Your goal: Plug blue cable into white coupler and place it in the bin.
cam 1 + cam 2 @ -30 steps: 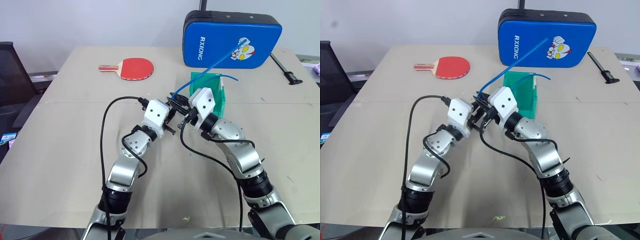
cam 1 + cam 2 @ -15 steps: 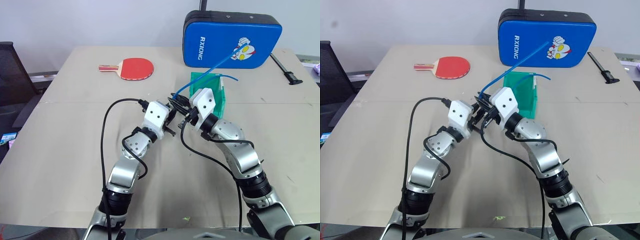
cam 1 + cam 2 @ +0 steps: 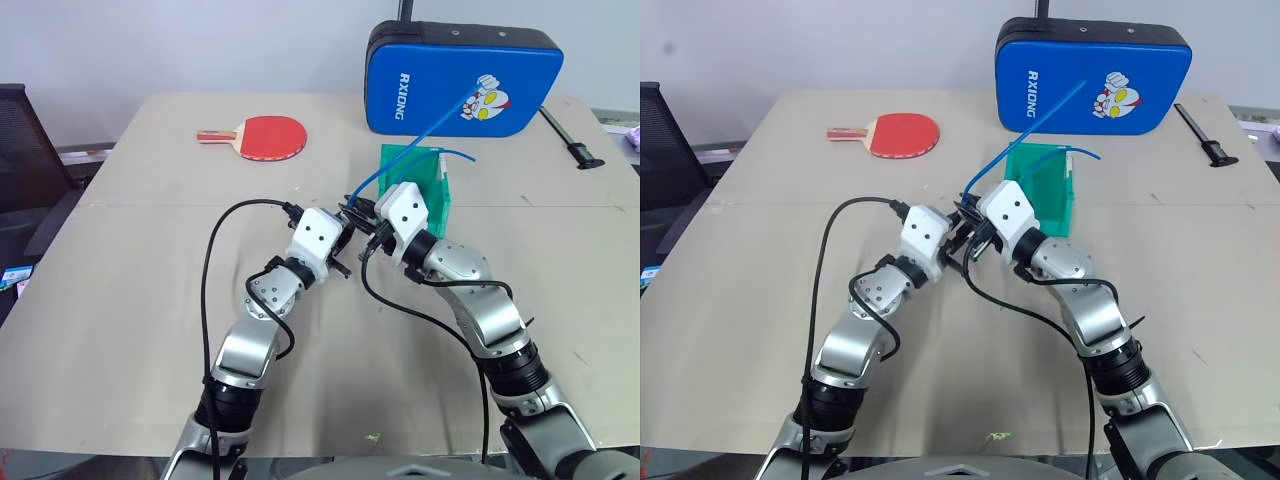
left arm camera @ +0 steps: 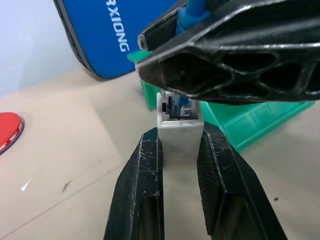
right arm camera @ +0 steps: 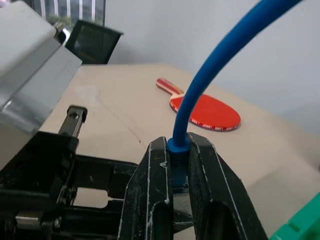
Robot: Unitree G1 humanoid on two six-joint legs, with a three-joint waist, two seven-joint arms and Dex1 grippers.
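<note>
From the head views the meeting grippers hide the white coupler point(image 4: 179, 131); the left wrist view shows it pinched by the left gripper point(image 4: 178, 150), the plug at its socket under the right gripper's fingers. The right gripper point(image 5: 179, 165) clamps the blue cable point(image 3: 415, 145), which rises over the green bin point(image 3: 438, 200), its contents unclear.

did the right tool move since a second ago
Barely, if at all: the right tool still sits just in front of the bin, pinching the blue cable.

Red paddle point(image 3: 268, 136), blue case point(image 3: 462, 79), table point(image 3: 130, 280)
</note>
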